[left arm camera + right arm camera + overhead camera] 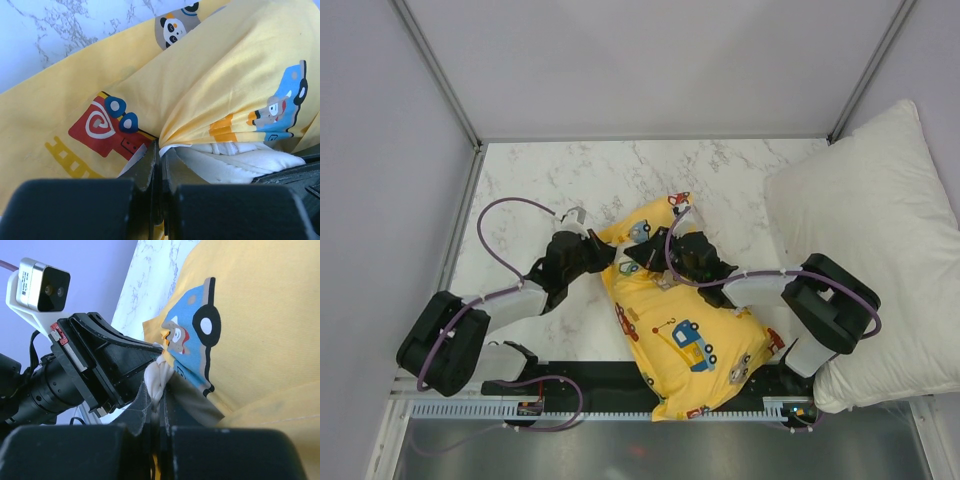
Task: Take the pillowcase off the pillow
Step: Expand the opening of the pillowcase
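Top external: both arms bent inward, meeting. Left gripper (159,156) pinches the soft yellow printed pillowcase (692,345); right gripper (156,401) pinches the cream pillow (235,161).

I am seeing a large white pillow (865,230) lying at three o'clock, overlapping the edge of the white marble tabletop (570,175). A slotted white cable duct (470,410) is running along six o'clock, and grey walls (380,150) are enclosing the sides.

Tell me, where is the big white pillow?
In the top view, the big white pillow lies on the right side of the marble table, just past the right arm, with the yellow pillowcase to its left.
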You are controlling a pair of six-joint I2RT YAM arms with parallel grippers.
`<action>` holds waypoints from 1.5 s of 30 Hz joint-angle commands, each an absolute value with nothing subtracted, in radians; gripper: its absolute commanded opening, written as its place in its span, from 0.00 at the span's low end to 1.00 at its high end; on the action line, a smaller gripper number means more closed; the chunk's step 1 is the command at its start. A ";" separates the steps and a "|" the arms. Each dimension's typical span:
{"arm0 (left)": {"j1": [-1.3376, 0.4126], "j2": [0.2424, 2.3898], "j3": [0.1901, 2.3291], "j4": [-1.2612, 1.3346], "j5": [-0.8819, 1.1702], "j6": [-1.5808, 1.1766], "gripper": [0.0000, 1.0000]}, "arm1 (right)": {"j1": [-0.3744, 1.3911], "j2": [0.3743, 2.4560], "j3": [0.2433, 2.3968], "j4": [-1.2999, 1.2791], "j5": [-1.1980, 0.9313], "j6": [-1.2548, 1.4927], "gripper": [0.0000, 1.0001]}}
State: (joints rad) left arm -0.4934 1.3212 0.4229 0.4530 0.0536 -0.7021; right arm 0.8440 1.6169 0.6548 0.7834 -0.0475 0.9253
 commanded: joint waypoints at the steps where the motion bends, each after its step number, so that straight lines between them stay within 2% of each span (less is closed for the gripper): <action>1: -0.476 1.396 0.385 0.350 -0.052 -0.660 0.02 | 0.911 1.465 0.845 1.733 -0.319 1.130 0.00; 20: -0.477 1.463 0.351 0.429 -0.023 -0.666 0.02 | 0.971 1.347 0.925 1.698 -0.344 1.124 0.00; 35: -0.477 1.436 0.285 0.497 0.038 -0.620 0.02 | 0.971 1.212 0.927 1.496 -0.362 1.011 0.00; 45: -0.476 1.492 0.298 0.517 0.071 -0.623 0.02 | 0.973 1.189 0.942 1.499 -0.376 1.025 0.00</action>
State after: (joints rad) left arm -0.4915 1.3804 0.3405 0.8349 0.1970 -0.7017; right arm 0.8692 1.3888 0.7284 0.4450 -0.0109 0.8845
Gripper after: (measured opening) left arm 0.042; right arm 0.050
